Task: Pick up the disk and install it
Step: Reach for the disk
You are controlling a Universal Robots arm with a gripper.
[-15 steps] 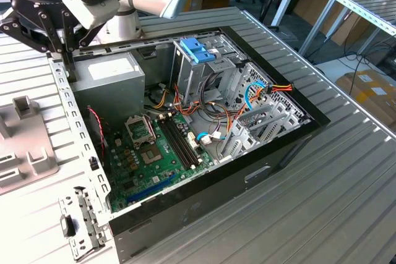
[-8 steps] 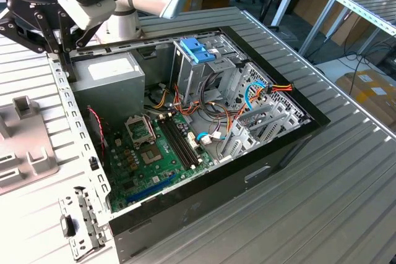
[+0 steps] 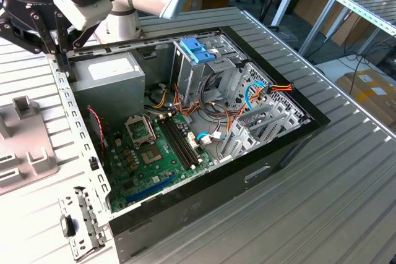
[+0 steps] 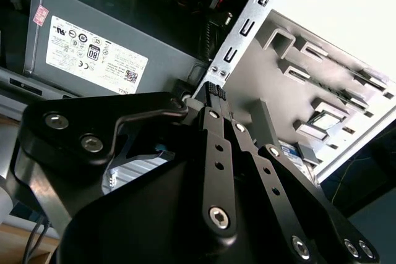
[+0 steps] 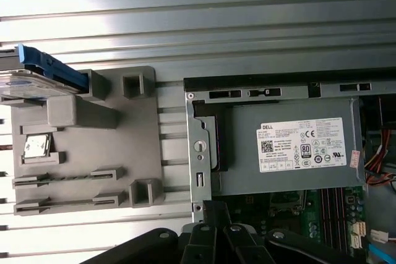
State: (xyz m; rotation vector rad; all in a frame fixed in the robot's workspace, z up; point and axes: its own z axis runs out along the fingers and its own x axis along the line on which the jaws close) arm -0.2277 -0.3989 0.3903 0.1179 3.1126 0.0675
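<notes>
The picking step is judged to be in hand, and nothing is grasped yet. The disk (image 5: 28, 83), with blue trim along one edge, is seen at a corner of the grey holder (image 5: 142, 146), outside the open computer case (image 3: 185, 211). The gripper (image 4: 213, 89) is held over the case rim near the power supply (image 5: 291, 146), well apart from the disk. Its jaws appear pressed together on nothing. For a grasp, it is judged that the jaws must be opened and lined up with the disk's thin sides.
</notes>
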